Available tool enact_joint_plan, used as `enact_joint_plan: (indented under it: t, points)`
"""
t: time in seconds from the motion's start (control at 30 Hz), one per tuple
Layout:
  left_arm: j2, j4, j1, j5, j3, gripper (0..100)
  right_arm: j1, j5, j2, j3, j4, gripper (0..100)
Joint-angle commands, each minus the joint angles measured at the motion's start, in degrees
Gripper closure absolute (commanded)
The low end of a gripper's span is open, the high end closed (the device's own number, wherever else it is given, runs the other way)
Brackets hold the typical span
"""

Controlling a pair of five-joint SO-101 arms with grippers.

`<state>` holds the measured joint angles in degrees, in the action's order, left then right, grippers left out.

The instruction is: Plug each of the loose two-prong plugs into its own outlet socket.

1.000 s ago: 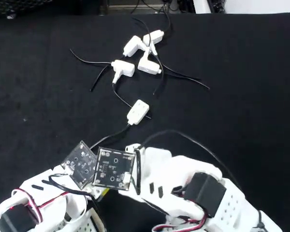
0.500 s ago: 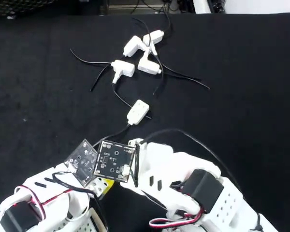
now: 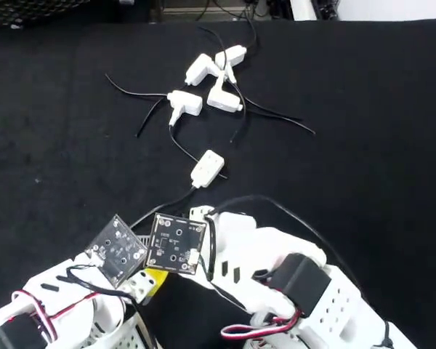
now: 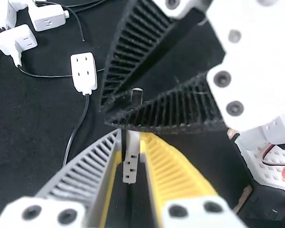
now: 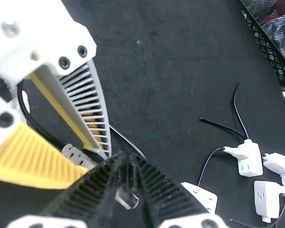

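My left gripper (image 4: 130,140), with grey and yellow fingers, is shut on a small white plug (image 4: 128,166). My right gripper (image 5: 126,161), with black fingers, meets it tip to tip and is shut on a metal piece (image 5: 126,197) at the plug's far end. In the right wrist view the left gripper (image 5: 92,159) holds the white plug (image 5: 78,156). The white outlet socket (image 3: 207,169) lies face up just beyond both wrists, its two slots showing (image 4: 83,71). In the high view the fingertips are hidden under both arms.
Several white outlet sockets with plugs (image 3: 207,80) already in them and tangled black leads lie in a cluster at the far middle of the black table (image 3: 363,131). The socket's black cable (image 3: 167,203) runs back under the wrists. The left arm (image 3: 65,291) and right arm (image 3: 276,269) crowd the near edge.
The right wrist has edged away from the near edge, and the left wrist has drawn back slightly to the near left. Both grippers stay closed together.
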<state>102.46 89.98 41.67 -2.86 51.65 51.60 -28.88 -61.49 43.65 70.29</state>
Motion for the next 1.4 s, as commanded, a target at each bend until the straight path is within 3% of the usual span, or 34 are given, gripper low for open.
enact_joint_plan:
  t: [0.0, 0.4, 0.53, 0.77, 1.2, 1.37]
  points:
    - [0.0, -0.97, -0.13, -0.44, -2.51, 97, -1.67, -0.79, 0.92, 2.77, 0.09, 98.6]
    - [1.76, -0.97, -0.4, -0.44, -2.42, 97, -1.76, -0.88, 0.92, 2.86, 0.44, 98.6]
    - [1.76, -0.97, -4.44, -0.44, -1.45, 97, -2.02, -0.88, 0.84, 2.51, 0.09, 98.6]
    - [1.76, -1.58, -4.7, -0.44, -0.04, 97, -8.18, -0.88, 0.84, 2.86, -4.75, 98.6]
    - [1.76, -1.85, -5.14, -0.53, 0.04, 97, -8.53, -0.44, 0.84, 2.95, -4.84, 98.5]
    - [1.67, -2.02, -15.69, -2.02, 0.48, 97, -8.88, 1.93, 0.75, 2.42, -4.92, 98.3]
